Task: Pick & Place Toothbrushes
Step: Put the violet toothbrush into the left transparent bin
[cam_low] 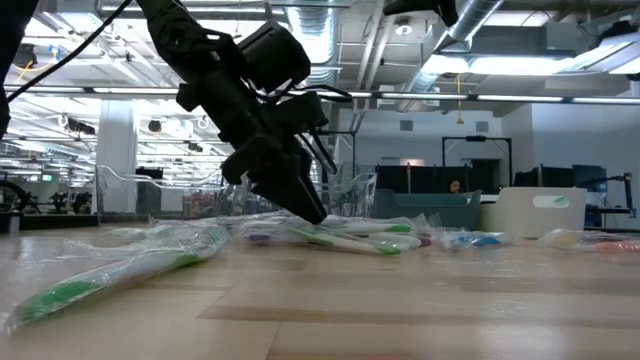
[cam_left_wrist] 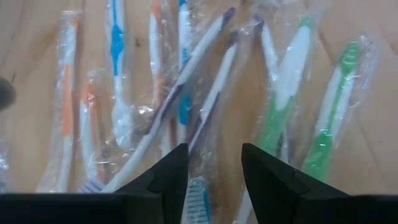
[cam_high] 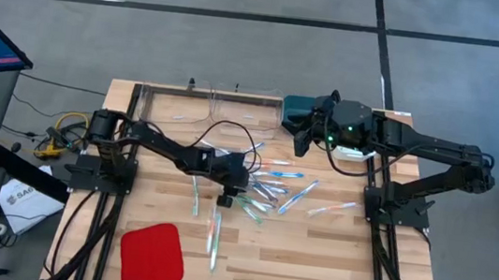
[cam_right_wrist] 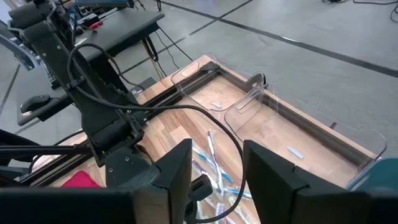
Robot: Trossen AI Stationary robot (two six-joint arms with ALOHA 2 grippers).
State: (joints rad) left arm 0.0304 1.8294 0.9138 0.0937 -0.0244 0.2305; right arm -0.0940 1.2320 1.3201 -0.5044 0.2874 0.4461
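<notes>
High view puts my left gripper low over the brushes strewn across mid-table, jaws apart and empty. Its wrist camera shows a purple-and-white brush running up between the fingers, crossed by a neighbour at 11 o'clock, so I judge I should drop straight down and close on that one handle alone, through the wrapper. At 1 o'clock my right gripper waits by the teal bin, parted and empty.

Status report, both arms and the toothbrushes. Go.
Left gripper open, low over the toothbrushes pile. Right gripper open, empty, raised near the clear bins. Nothing blocking.
</notes>
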